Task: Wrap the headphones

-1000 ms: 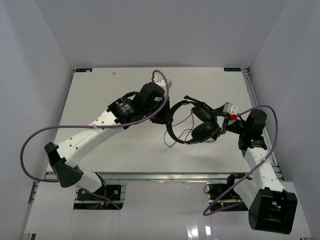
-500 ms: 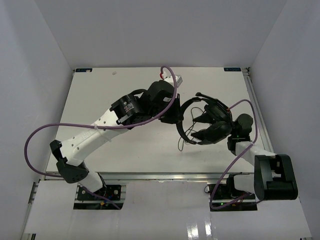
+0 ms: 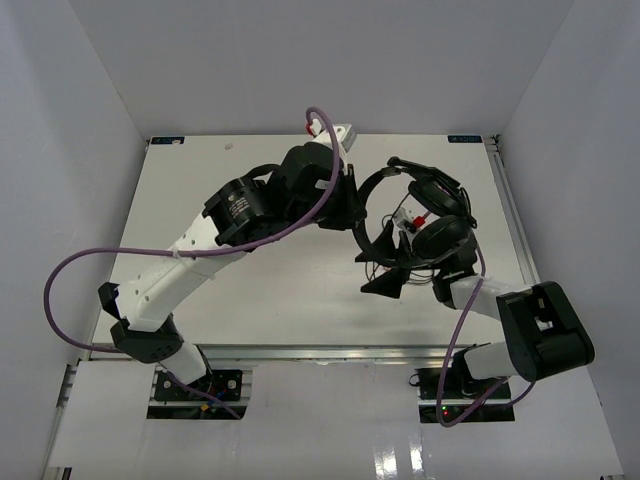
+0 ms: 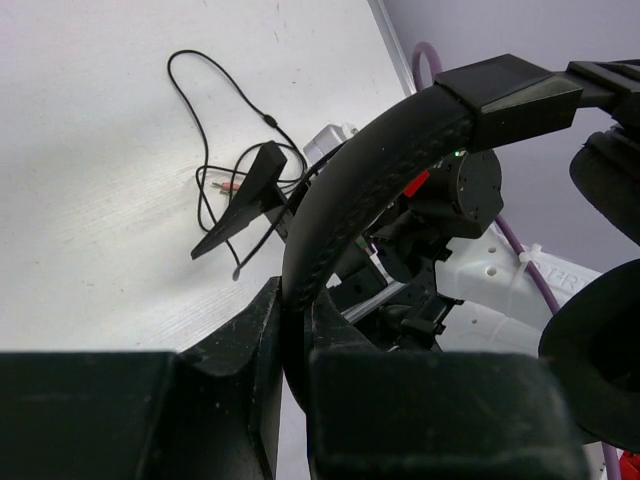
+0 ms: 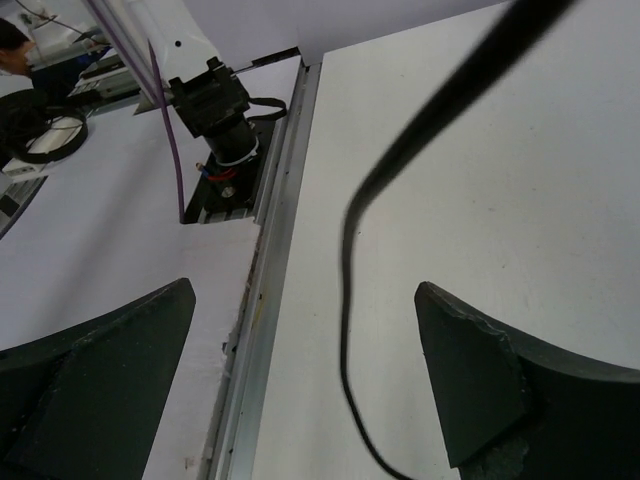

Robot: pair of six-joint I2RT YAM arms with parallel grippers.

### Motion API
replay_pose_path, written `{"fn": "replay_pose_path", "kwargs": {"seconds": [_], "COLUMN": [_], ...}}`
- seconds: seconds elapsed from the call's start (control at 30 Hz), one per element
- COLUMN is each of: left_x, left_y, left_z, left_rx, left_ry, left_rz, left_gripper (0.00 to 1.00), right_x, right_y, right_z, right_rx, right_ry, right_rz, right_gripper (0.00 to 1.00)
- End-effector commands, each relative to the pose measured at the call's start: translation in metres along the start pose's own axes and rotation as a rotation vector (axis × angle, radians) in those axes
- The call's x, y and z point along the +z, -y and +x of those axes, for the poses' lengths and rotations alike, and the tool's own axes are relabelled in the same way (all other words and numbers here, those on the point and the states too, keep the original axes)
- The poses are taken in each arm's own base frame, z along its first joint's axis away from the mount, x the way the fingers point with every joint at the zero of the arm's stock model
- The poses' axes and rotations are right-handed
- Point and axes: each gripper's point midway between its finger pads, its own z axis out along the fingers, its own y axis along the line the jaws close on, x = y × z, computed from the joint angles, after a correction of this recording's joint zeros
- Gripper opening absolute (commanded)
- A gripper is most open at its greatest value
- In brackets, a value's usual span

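From above, the headphones (image 3: 415, 215) hung clear of the desk (image 3: 250, 285). The left tool (image 3: 352, 212) was clamped on the headband (image 3: 365, 205) at the end of its arc nearest that arm. The two cups (image 3: 442, 238) sat on the far side of the headband from the left tool. The right tool (image 3: 398, 272) waited just below the headband, toward the near edge of the desk, with its fingers spread and nothing between them that it gripped.

In the left wrist view, the headband ran up and away from the left tool's fingers (image 4: 265, 330), which were pressed tight against its padded strip. Beyond the headband, the cord (image 4: 215, 110) lay in loose loops on the desk. One finger of the right tool stood beside those loops, apart from the headband.

In the right wrist view, the fingers (image 5: 110, 385) were wide apart and empty. The cord dropped from the headband side above and passed between them, its length running roughly top to bottom across the gap and closer to the right-hand finger.

So the right arm looked much the nearer to the cord, while the left arm served only to hold the headband steady. Since the cord crossed the gap rather than lying along it, closing the right tool should catch it, provided the slack did not swing aside.
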Motion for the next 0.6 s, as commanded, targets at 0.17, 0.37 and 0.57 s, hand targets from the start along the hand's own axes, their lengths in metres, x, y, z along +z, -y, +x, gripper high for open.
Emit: {"fn": "replay_pose_path", "kwargs": {"seconds": [0.17, 0.37, 0.57], "left_x": [-0.060, -0.078, -0.080], "left_y": [-0.004, -0.012, -0.034], "left_z": [-0.067, -0.079, -0.077], "left_rx": [-0.111, -0.134, -0.154], "left_ry": [0.294, 0.358, 0.398], "left_rz": [0.008, -0.008, -0.089], "left_gripper": [0.00, 0.00, 0.00], "right_x": [0.019, 0.023, 0.021], "right_y": [-0.021, -0.024, -0.025], "right_z": [0.005, 0.022, 0.028], "right_rx": [-0.098, -0.105, -0.151], "right_ry": [-0.043, -0.096, -0.132], "right_rz": [-0.147, -0.181, -0.174], "right_gripper": [0.77, 0.55, 0.32]}}
